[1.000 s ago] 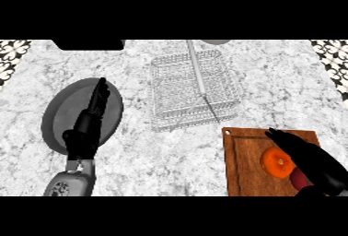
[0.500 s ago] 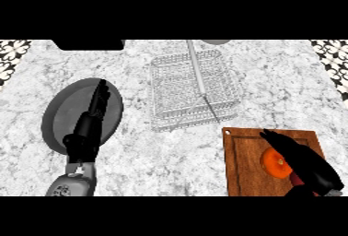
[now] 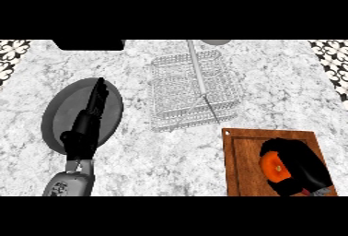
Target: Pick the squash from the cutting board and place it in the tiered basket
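Observation:
An orange squash [image 3: 273,167] lies on the brown wooden cutting board [image 3: 243,152] at the lower right. My right hand [image 3: 298,163] is curled over it from the right, its fingers wrapping the top and far side, so only the squash's left face shows. The wire tiered basket [image 3: 194,90] stands on the counter at the middle, up and left of the board, with a thin upright post. My left hand [image 3: 88,122] rests at the left with straight fingers pointing up, over a grey plate.
A grey round plate [image 3: 61,108] lies at the left under my left hand. A black object [image 3: 88,44] sits at the counter's far edge, and a grey round thing [image 3: 216,41] shows behind the basket. Patterned tiles [image 3: 14,53] flank both upper corners.
My right hand has moved left over the squash and its fingers have curled round it. The left hand has not moved.

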Robot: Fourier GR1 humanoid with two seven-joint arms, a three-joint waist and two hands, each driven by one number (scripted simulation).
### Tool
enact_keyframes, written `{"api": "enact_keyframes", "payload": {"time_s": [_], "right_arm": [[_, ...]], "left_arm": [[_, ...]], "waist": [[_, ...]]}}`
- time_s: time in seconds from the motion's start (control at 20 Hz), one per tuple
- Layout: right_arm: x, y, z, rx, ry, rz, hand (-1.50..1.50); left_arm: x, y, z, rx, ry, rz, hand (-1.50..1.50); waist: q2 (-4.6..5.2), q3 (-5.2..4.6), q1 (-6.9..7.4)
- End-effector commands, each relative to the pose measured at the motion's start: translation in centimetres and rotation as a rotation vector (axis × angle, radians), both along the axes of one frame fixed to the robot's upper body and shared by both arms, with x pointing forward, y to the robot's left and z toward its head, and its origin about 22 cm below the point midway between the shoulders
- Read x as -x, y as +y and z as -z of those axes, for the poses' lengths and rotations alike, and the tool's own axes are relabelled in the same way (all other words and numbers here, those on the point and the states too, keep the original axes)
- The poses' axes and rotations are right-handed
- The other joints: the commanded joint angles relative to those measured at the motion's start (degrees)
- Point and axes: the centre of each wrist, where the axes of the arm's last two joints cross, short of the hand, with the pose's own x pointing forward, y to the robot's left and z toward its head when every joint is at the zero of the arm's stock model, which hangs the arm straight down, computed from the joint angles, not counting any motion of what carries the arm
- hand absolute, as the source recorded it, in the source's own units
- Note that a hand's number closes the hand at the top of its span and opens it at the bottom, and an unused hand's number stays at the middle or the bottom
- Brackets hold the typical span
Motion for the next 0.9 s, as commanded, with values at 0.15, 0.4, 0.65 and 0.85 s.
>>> {"api": "enact_keyframes", "payload": {"time_s": [0.15,0.4,0.65,0.85], "right_arm": [[0.9,11.7,-0.1,0.191,-0.009,0.035,1.50],[1.3,18.2,-0.4,0.395,0.052,0.071,1.50],[3.4,23.4,-3.0,0.425,-0.028,0.178,1.50],[4.0,25.9,-6.5,0.400,-0.133,0.276,1.50]], "left_arm": [[-0.5,-1.1,0.9,0.003,0.012,0.016,0.00],[-0.3,-1.3,1.0,-0.007,0.008,0.050,0.00],[-1.1,-0.3,0.7,-0.004,0.011,0.027,0.00],[-0.2,-0.9,0.6,-0.018,0.003,0.038,0.00]], "waist": [[0.19,0.13,0.28],[0.33,0.13,2.74],[0.36,0.28,2.11],[0.17,0.31,2.27]]}}
